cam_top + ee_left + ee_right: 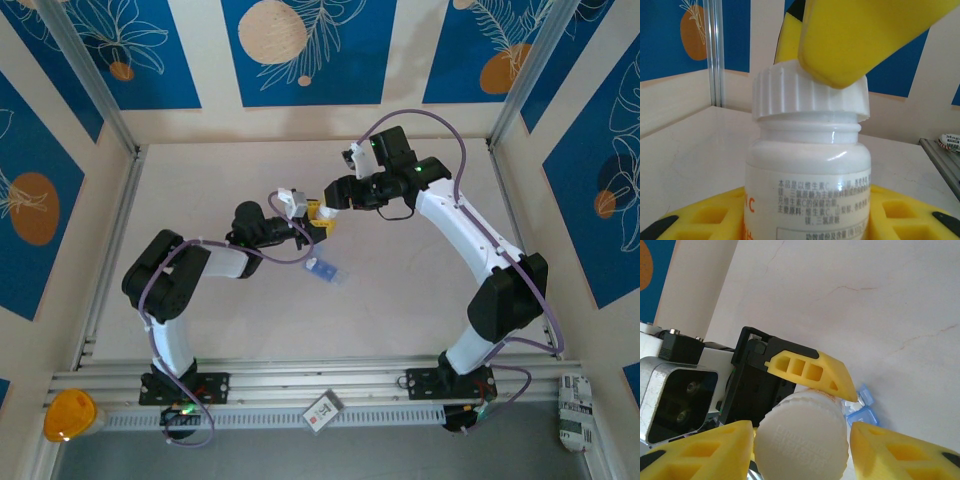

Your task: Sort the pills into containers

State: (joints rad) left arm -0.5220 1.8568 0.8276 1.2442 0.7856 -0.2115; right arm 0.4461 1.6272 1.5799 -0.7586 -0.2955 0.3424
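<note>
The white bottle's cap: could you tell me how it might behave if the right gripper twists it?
The cap has a ribbed edge, which should probably give the right gripper purchase. The bottle looks glossy and rigid, so it might spin in the left gripper unless held firmly.

White bottle [807,170] upright, centre frame, pinched between yellow fingers [705,220] of left gripper [807,222] at bottom edge. Ribbed white cap [790,92] on. Right gripper's fingers [860,35] hang over cap from above (contact unclear). Label: small Chinese print, orange C. Behind: pale table [690,150], blue wall panel [670,30].
</note>
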